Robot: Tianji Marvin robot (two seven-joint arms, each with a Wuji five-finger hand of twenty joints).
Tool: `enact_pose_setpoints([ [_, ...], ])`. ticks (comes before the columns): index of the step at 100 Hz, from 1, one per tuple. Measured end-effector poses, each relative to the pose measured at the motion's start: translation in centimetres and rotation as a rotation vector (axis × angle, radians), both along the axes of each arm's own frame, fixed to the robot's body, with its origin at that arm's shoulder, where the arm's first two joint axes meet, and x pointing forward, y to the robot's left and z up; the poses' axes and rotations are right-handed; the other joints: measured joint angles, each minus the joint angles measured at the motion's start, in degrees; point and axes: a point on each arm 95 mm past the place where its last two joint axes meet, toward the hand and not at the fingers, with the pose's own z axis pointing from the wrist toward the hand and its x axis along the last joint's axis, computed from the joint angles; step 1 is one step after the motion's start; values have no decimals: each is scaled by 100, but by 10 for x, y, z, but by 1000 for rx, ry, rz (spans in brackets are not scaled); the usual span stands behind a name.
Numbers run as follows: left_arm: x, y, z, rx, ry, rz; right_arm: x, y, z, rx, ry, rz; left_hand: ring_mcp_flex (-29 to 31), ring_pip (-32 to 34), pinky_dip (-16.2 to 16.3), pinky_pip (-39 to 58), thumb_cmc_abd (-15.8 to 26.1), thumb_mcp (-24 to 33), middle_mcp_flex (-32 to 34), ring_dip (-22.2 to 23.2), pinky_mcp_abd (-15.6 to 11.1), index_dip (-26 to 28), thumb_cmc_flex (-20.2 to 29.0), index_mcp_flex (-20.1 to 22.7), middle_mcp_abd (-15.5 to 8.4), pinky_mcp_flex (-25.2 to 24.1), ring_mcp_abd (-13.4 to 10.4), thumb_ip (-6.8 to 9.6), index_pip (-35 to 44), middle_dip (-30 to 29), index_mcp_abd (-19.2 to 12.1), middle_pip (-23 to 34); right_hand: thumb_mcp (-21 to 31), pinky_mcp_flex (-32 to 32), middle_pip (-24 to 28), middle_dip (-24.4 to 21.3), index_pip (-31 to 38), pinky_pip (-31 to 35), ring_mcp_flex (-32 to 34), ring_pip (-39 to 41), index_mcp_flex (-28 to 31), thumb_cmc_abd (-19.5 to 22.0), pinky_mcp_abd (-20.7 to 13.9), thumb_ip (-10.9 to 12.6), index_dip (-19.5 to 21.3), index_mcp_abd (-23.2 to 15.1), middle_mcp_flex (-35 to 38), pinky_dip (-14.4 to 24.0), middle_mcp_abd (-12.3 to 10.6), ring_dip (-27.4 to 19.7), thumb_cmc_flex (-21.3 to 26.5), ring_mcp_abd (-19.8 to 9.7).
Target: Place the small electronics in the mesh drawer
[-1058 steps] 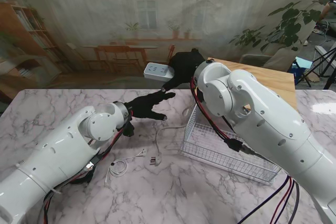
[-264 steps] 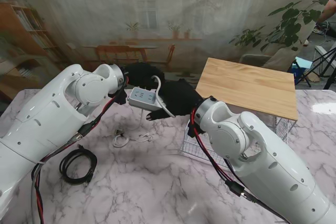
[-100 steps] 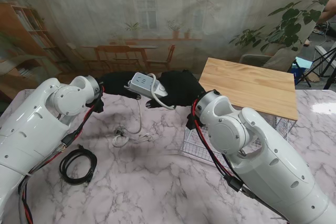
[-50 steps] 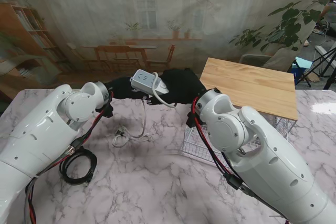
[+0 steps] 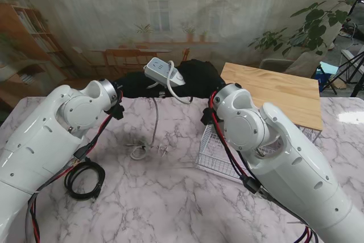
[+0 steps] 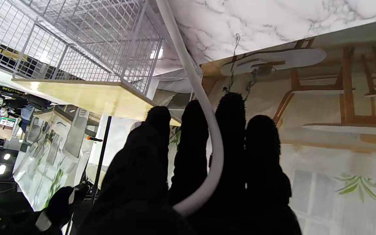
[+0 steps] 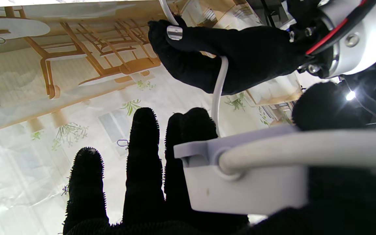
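A white power strip (image 5: 160, 71) is held in the air over the far part of the table, well above it. My right hand (image 5: 196, 78), in a black glove, is shut on the power strip (image 7: 243, 182) with the thumb over its cord end. My left hand (image 5: 136, 83) is just left of it, with the white cord (image 6: 214, 147) running across its fingers; the right wrist view shows that left hand (image 7: 227, 52) curled on the cord. The cord (image 5: 154, 120) hangs down to its plug (image 5: 136, 152) on the table. The mesh drawer (image 5: 219, 160) stands pulled out to the right.
A wooden top (image 5: 273, 92) covers the drawer's frame at the right. A coiled black cable (image 5: 85, 177) lies near me on the left. Small white cable pieces (image 5: 162, 149) sit by the plug on the marble table (image 5: 170, 209).
Both hands have lifted the power strip higher and a little to the right. The hanging cord has straightened and its plug end has shifted on the table.
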Motion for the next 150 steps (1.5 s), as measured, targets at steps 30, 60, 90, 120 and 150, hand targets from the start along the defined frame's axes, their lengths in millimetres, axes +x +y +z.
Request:
enact_pose_setpoints([
  [30,2,-5,-9,78,19,-22,6,0,2,12,1,-25,0,-155,-19,-8,0,151,-23,-16,4,-212,10,-127,39,-22,26,0,-249,-73,187,-249,0,0,6,0,0,0,0,0,0,0,1,0,0,0,0,0,0,0,0,0],
  [60,5,-7,-20,79,62,-16,14,-4,-3,0,22,-55,-1,-14,-19,48,0,167,-25,122,9,-143,10,-127,38,-53,26,0,-44,-6,179,-172,1,0,18,0,0,-1,0,0,0,0,1,0,0,0,0,0,0,1,0,1],
  [90,2,3,-23,35,75,10,19,-6,-9,-12,40,-74,-1,4,-19,58,0,167,-25,180,19,-270,10,-127,42,-62,37,0,-241,10,179,-167,1,-2,23,0,0,-1,0,0,0,0,1,0,0,0,0,0,1,1,0,1],
  [120,-10,-7,-37,83,134,-59,26,-6,-11,-2,56,-104,-2,185,-13,147,0,235,-25,399,80,-65,74,-127,53,-76,86,0,-53,172,201,-96,1,-6,34,0,0,-45,0,0,0,0,1,0,0,0,0,0,1,1,0,2],
  [150,-43,-33,-38,162,197,-255,32,-10,-17,-19,52,-141,-2,419,-6,291,0,235,46,629,98,171,66,-82,188,-73,99,0,198,463,182,198,1,-8,49,0,0,-48,0,0,1,0,1,0,0,0,0,0,2,2,0,2],
])
